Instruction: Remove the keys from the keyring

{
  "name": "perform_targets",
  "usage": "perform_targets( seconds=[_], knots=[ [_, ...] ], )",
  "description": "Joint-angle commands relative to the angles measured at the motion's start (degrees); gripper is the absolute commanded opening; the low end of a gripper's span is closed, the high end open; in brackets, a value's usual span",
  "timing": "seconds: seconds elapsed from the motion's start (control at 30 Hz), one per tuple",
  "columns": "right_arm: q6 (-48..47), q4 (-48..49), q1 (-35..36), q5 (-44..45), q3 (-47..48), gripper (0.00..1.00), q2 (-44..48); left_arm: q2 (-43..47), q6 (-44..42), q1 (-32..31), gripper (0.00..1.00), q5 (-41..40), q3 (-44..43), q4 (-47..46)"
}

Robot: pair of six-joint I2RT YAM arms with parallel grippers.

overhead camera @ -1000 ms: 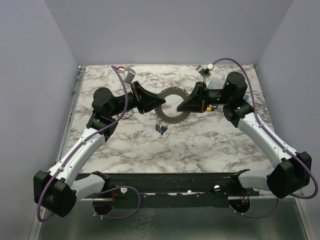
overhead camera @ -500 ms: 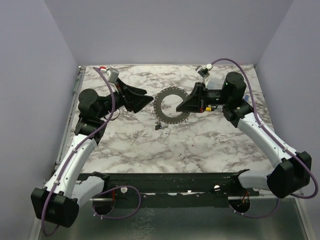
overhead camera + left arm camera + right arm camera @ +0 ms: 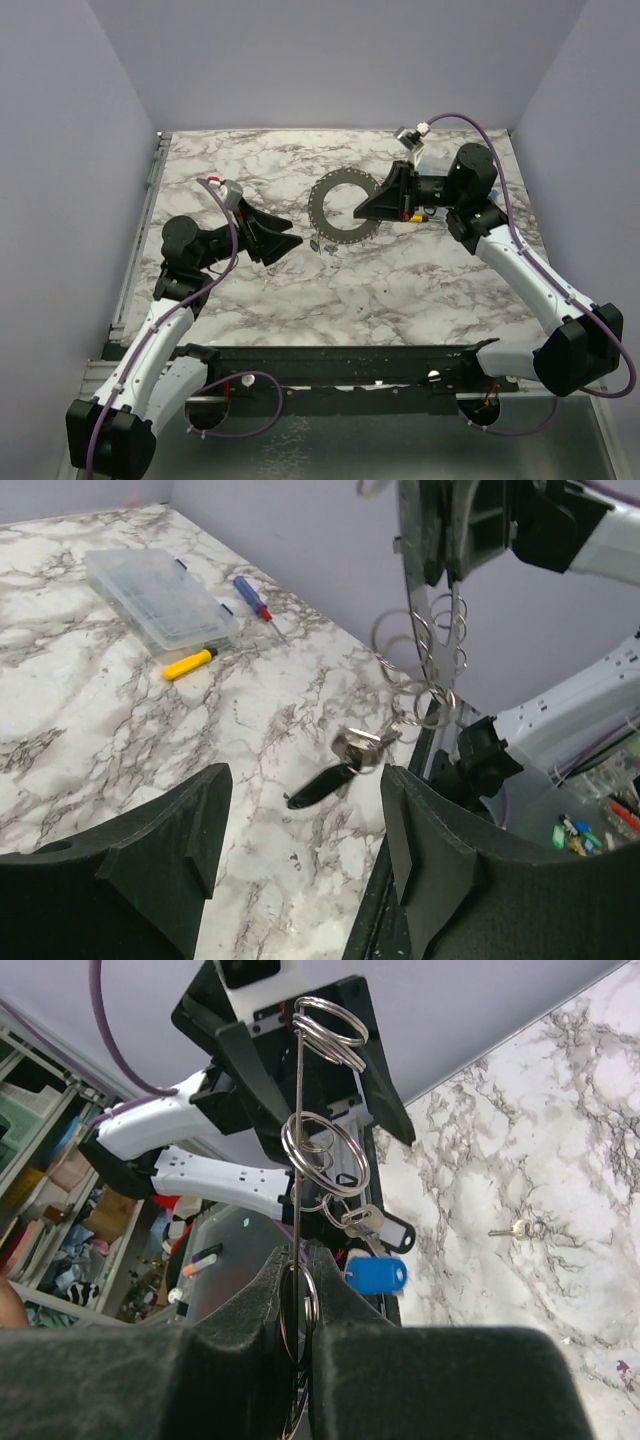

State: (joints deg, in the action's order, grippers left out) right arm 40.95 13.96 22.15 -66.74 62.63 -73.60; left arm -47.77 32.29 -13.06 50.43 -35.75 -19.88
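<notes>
Our right gripper (image 3: 366,211) pinches the keyring (image 3: 318,221) by its rim, upright above the marble table (image 3: 420,290), keys (image 3: 345,755) dangling beneath it; our left gripper (image 3: 293,232) hangs apart, jaws spread

In the top view the right rim of the keyring (image 3: 315,210) is hidden by the right gripper (image 3: 365,210); the keys (image 3: 325,243) below it are too small to be told apart; in the left wrist view the ring's top is cut off by the upper edge; in the right wrist view its lower end is hidden between the fingers (image 3: 230,1370).
</notes>
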Motion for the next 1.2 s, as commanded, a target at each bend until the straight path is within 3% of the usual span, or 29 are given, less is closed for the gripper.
perform_targets(
  seconds=[0.0, 0.3, 0.47, 0.67, 0.8, 0.9, 1.0, 1.1, 1.17],
  knots=[
    [3.6, 6.3, -0.3, -1.2, 0.1, 0.01, 0.0, 2.2, -8.6, -4.2, 0.67, 2.1, 1.4, -4.0],
    [6.1, 10.0, -0.3, -3.5, -0.2, 0.01, -0.4, -1.9, -22.7, -11.7, 0.7, -0.9, 1.2, -4.0],
    [5.8, 9.8, -0.3, -3.6, -0.4, 0.01, -0.3, -4.5, -24.6, -13.9, 0.7, -4.2, 0.2, -4.3],
    [5.7, 9.7, -0.2, -3.6, -0.2, 0.01, -0.7, -5.8, -25.2, -15.4, 0.56, -11.9, -0.2, -4.8],
    [5.6, 9.4, -0.3, -3.4, -0.1, 0.01, -0.9, -6.3, -25.2, -15.6, 0.47, -12.0, -0.5, -5.5],
    [5.5, 9.4, -0.3, -3.3, -0.1, 0.01, -0.9, -6.5, -25.0, -15.9, 0.52, -9.6, -0.5, -6.1],
    [5.5, 9.3, -0.2, -3.2, -0.2, 0.01, -0.9, -6.5, -24.5, -16.5, 0.67, -8.6, -0.1, -6.8],
    [5.7, 9.4, -0.3, -3.2, -0.1, 0.01, -1.0, -6.6, -24.3, -16.6, 0.67, -9.5, 0.2, -7.1],
    [5.8, 9.5, -0.3, -3.2, -0.1, 0.01, -1.0, -6.6, -23.9, -16.6, 0.6, -10.4, 0.2, -7.4]
  ],
)
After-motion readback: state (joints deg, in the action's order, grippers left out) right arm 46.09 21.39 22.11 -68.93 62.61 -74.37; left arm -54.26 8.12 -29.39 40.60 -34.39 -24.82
